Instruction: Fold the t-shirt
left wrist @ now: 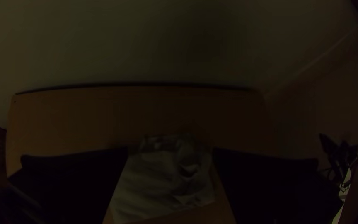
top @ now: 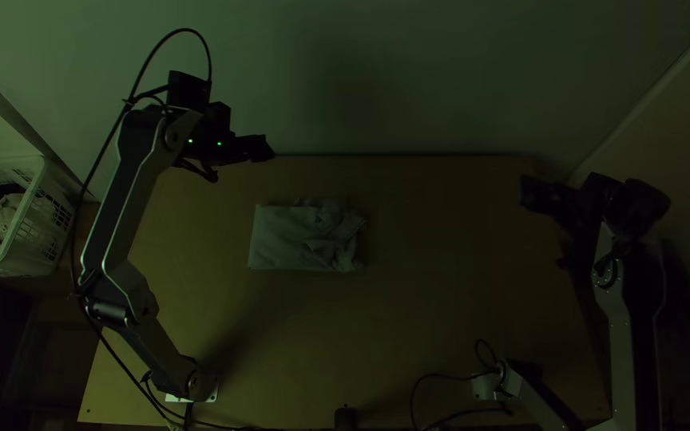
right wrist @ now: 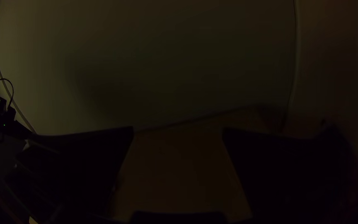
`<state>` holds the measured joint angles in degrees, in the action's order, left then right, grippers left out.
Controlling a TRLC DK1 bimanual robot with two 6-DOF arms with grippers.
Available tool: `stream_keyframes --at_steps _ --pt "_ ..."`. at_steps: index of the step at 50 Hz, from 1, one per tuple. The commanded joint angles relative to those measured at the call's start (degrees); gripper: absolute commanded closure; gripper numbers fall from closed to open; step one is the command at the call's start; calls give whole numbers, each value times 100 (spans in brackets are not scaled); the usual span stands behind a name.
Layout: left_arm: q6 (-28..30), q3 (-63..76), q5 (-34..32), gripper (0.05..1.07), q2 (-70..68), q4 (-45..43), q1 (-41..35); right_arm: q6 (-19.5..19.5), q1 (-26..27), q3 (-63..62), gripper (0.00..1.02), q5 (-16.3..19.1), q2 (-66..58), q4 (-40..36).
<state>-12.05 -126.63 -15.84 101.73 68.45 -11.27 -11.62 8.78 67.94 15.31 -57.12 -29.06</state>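
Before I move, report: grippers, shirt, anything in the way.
Left gripper open, holding nothing; right gripper open, by the table's right side. Shirt flat at left, bunched at right. Basket left of table, likely not in the way.

Dim scene, faintly lit in the top view, with a soft, broad shadow on the pale wall [top: 457,48] and another across the surface [top: 457,303] beside the left arm [top: 121,207], where two tiny green lights [top: 219,144] glow. Both wrist views are darker still: the fingers [left wrist: 71,178] sink to near-black shapes, straight edges bow, and the corners fall into darkness.
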Motion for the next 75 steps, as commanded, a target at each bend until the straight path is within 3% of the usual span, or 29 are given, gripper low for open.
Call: stream_keyframes --at_steps 1,10,16,38,50,55,65,75 --pt "344 270 63 10 -567 20 485 212 37 263 4 -204 298 137" --pt "696 1009 63 10 -1455 -209 1188 476 37 263 4 -432 878 225" --pt "819 2037 63 10 -2386 -868 1408 608 72 158 4 -573 1309 269" --pt "871 5298 186 10 -6007 -1764 2313 1540 309 -1477 4 -582 3480 911" --pt "854 6959 573 10 -8002 -2107 2480 1751 414 -2461 4 -582 4710 937" --pt "854 7644 801 10 -8837 -2617 2568 1926 458 -3138 4 -582 5440 1306" --pt "968 8927 828 10 -10121 -3707 2832 1838 599 -3991 4 -661 5756 1913" --pt "1161 10184 854 10 -10191 -4753 3227 1821 599 -5019 4 -731 5756 2748"
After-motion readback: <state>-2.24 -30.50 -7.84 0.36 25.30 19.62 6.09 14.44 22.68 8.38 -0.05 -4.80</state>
